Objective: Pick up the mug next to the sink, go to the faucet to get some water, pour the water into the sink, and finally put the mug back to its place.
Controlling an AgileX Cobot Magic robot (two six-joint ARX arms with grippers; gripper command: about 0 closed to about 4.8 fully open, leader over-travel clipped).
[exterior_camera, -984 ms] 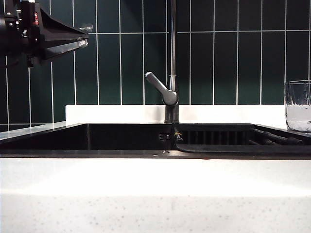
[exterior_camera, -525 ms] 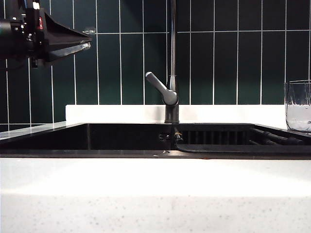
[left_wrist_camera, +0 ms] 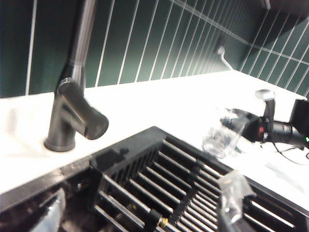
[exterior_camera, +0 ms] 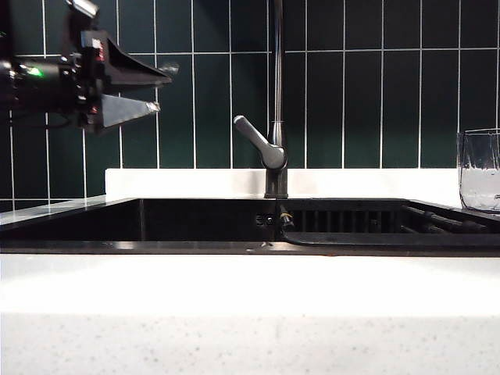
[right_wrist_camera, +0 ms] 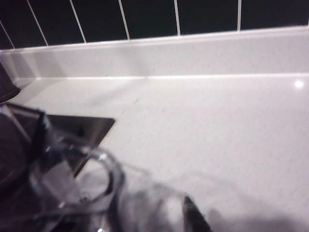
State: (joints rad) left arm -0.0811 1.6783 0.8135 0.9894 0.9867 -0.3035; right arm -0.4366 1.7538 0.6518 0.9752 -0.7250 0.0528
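The clear mug [exterior_camera: 479, 170] stands on the white counter at the far right, beside the black sink [exterior_camera: 94, 248]. The grey faucet [exterior_camera: 275, 148] rises behind the sink's middle, its lever slanting left. My left gripper [exterior_camera: 161, 90] hangs in the air left of the faucet, open and empty; its wrist view shows the faucet [left_wrist_camera: 72, 113] and the ribbed drainer [left_wrist_camera: 193, 188] below the left gripper [left_wrist_camera: 140, 212]. The right gripper [left_wrist_camera: 251, 128] sits close against the mug [left_wrist_camera: 221, 139]. In the blurred right wrist view the mug [right_wrist_camera: 72, 179] lies by my open right gripper [right_wrist_camera: 140, 217].
Dark green tiles [exterior_camera: 359, 94] form the back wall above a white upstand [exterior_camera: 187, 183]. White speckled counter [exterior_camera: 250, 312] runs along the front. A pale hook-like fitting [left_wrist_camera: 223, 54] sits at the far wall.
The left gripper has moved to the right, closer to the faucet lever, and its jaws have spread open. The mug and faucet have not moved.
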